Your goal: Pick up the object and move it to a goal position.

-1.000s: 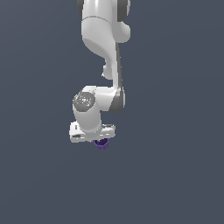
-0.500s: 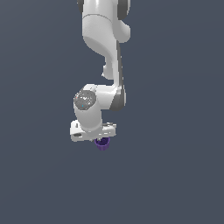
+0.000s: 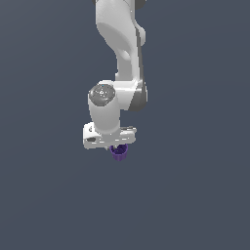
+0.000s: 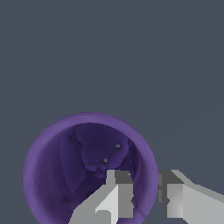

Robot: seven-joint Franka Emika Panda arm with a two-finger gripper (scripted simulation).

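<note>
**Ground under me: one plain slate-grey surface**

Exterior view: the ground [image 3: 195, 210] reads as a single flat slate-grey field, the same tone from edge to edge. I cannot tell where floor would give way to backdrop. Wrist view: the same grey ground [image 4: 131, 52] fills everything around the purple bucket [image 4: 48, 175]. The purple bucket [image 3: 118, 153] is not lying on it. Whether its base touches the grey or hangs clear of it: it hangs clear, held by my gripper.
</note>
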